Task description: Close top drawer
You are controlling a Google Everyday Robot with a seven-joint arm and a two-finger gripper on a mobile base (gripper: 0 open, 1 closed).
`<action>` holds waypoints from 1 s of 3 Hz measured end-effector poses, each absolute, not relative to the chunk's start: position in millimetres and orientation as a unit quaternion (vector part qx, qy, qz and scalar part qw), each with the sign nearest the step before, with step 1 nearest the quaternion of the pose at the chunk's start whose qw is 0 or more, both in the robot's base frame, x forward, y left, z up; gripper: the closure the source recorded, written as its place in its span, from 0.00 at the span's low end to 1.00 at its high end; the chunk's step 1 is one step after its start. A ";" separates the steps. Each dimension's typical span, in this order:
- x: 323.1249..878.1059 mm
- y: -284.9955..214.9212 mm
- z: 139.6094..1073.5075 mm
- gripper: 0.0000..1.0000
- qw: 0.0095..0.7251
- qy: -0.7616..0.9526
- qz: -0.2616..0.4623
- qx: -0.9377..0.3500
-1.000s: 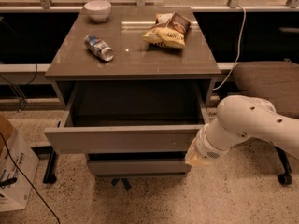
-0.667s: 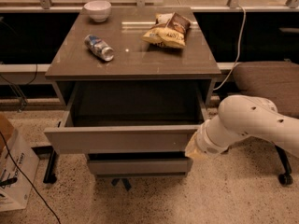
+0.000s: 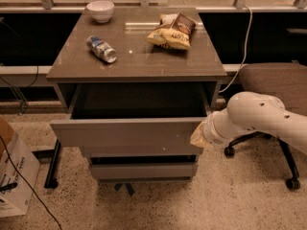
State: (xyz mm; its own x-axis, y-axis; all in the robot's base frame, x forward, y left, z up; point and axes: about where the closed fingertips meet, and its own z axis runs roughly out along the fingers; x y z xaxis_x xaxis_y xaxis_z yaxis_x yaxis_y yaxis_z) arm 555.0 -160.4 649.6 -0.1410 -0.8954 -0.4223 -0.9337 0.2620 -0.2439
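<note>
One straight push should do it. The hand [image 3: 198, 138], open or closed cannot be told, sits at the right end of the top drawer [image 3: 129, 132] front. Pushing off-centre there risks skewing the drawer.

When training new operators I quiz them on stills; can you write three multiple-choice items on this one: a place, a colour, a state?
1. Where is the tool?
A. at the right end of the top drawer front
B. on the chair seat
C. inside the cardboard box
2. What colour is the bowl?
A. red
B. white
C. black
3. The top drawer is:
A. fully shut
B. taken out
C. pulled open
Key: 1 A, the tool sits by the front's right corner; 2 B, the bowl at the back left of the tabletop is white; 3 C, the drawer's dark inside shows below the tabletop.
</note>
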 end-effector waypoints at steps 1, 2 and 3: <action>613.0 -166.0 662.3 1.00 0.298 0.746 0.026 -0.595; 613.2 -165.6 662.5 1.00 0.298 0.746 0.025 -0.595; 644.7 -168.2 669.9 1.00 0.320 0.740 0.021 -0.591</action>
State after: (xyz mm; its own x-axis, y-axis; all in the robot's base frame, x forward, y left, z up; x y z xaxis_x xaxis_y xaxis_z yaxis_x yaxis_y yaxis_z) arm 644.7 -168.2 669.9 -0.0967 -0.8611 -0.4992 -0.8885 0.3007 -0.3466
